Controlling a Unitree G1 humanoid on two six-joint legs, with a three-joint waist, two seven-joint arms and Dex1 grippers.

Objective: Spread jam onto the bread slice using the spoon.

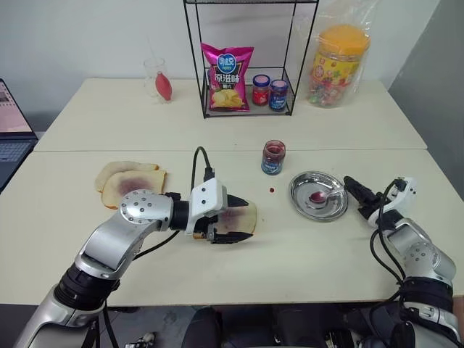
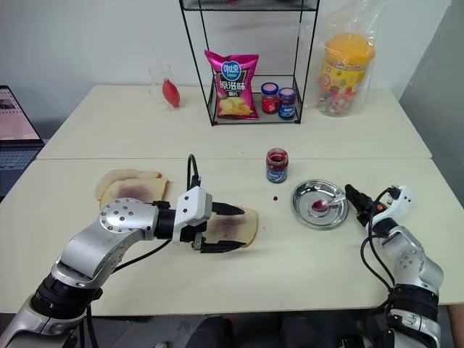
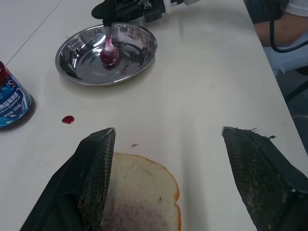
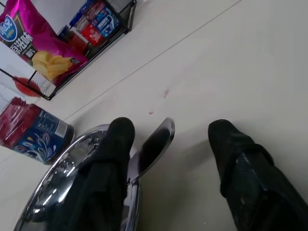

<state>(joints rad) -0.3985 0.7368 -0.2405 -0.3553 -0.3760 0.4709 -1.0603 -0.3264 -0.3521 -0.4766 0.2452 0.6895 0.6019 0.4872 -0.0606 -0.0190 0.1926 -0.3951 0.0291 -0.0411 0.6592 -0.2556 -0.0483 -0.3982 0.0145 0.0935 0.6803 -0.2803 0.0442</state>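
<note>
We saw the spoon (image 1: 328, 194) lying in the round steel dish (image 1: 301, 199), bowl jam-coated, handle over the rim nearest our right claw (image 4: 166, 144), whose fingers stood spread around that handle. We judged it light, stiff and slippery, best pinched mid-handle. Our left claw (image 1: 235, 219) stood spread over the bread slice (image 3: 139, 197).

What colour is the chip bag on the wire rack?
Bright pink chip bag, best in the left eye view.
</note>
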